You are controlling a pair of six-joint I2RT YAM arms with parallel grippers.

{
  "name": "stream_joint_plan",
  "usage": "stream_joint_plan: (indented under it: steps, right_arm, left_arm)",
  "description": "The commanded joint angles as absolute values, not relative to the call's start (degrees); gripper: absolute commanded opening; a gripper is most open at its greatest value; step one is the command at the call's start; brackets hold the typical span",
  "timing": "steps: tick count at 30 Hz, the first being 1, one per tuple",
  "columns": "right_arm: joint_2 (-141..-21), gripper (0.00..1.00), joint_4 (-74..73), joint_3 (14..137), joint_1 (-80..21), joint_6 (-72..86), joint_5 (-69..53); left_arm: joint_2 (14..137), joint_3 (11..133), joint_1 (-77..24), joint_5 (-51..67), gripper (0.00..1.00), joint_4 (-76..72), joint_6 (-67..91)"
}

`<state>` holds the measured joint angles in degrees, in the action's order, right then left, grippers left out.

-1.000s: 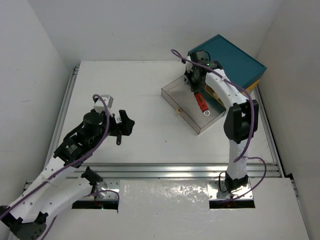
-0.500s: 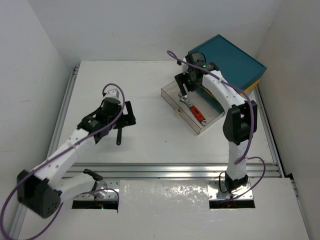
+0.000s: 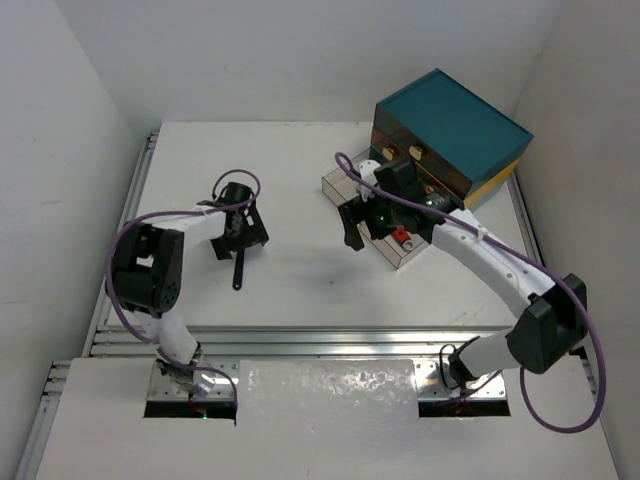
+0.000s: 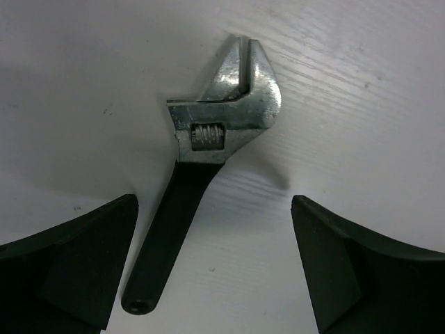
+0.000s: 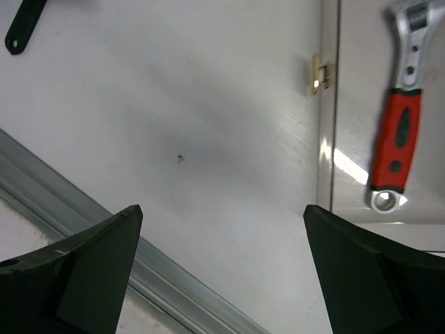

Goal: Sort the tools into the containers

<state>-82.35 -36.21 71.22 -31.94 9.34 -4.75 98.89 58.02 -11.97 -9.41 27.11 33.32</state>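
Note:
A dark-handled adjustable wrench [image 4: 226,111] lies flat on the white table, its silver head pointing away from me. My left gripper [image 4: 215,268] hangs open right above it, with the handle [image 3: 238,270] close to the left finger and touching neither. A red-handled wrench [image 5: 396,136] lies loose in the pulled-out clear drawer [image 3: 330,183] of the teal-topped chest [image 3: 450,125]. My right gripper [image 5: 222,271] is open and empty over bare table, just outside the drawer's front and its cream knob [image 5: 320,75]. In the top view the right gripper [image 3: 358,218] hides part of the drawer.
Shut drawers with cream knobs [image 3: 415,152] show in the chest's front. An aluminium rail [image 5: 104,223] runs along the table's near edge. White walls enclose the table on the left, back and right.
The right gripper opened, left the red wrench in the drawer and drew back out over the table. The left arm reached forward and came down over the dark wrench.

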Motion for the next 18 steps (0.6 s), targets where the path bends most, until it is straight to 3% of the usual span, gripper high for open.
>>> stream_joint_plan:
  steps: [1, 3, 6, 8, 9, 16, 18]
  right_arm:
    - [-79.47, 0.99, -30.06, 67.68, -33.13, 11.86, -8.35]
    - [-78.14, 0.99, -27.44, 65.22, -33.22, 12.74, -10.88]
    - [-75.15, 0.99, -21.83, 60.92, -33.31, 13.88, -18.33]
    - [-73.14, 0.99, -17.17, 57.84, -33.31, 15.38, -23.27]
    - [-72.60, 0.99, -15.83, 56.96, -33.31, 16.08, -27.82]
    - [-72.06, 0.99, 3.74, 47.57, -33.22, 28.09, -45.84]
    - [-75.48, 0.99, 9.74, 46.06, -33.48, 30.49, -46.15]
  left_arm:
    - [100.71, 59.59, -11.43, -10.98, 0.86, 25.40, 34.10]
    - [103.08, 60.38, -11.25, -11.87, 0.79, 26.37, 34.19]
    - [104.85, 59.60, -11.25, -10.55, 0.57, 25.76, 33.84]
    - [105.64, 58.28, -11.25, -7.57, 0.27, 24.26, 33.14]
    - [105.91, 57.84, -11.25, -5.47, 0.02, 23.39, 32.96]
    - [106.62, 56.43, -13.53, -0.53, 0.00, 22.94, 30.06]
    - [102.67, 54.32, -14.58, -0.26, 0.00, 21.72, 31.55]
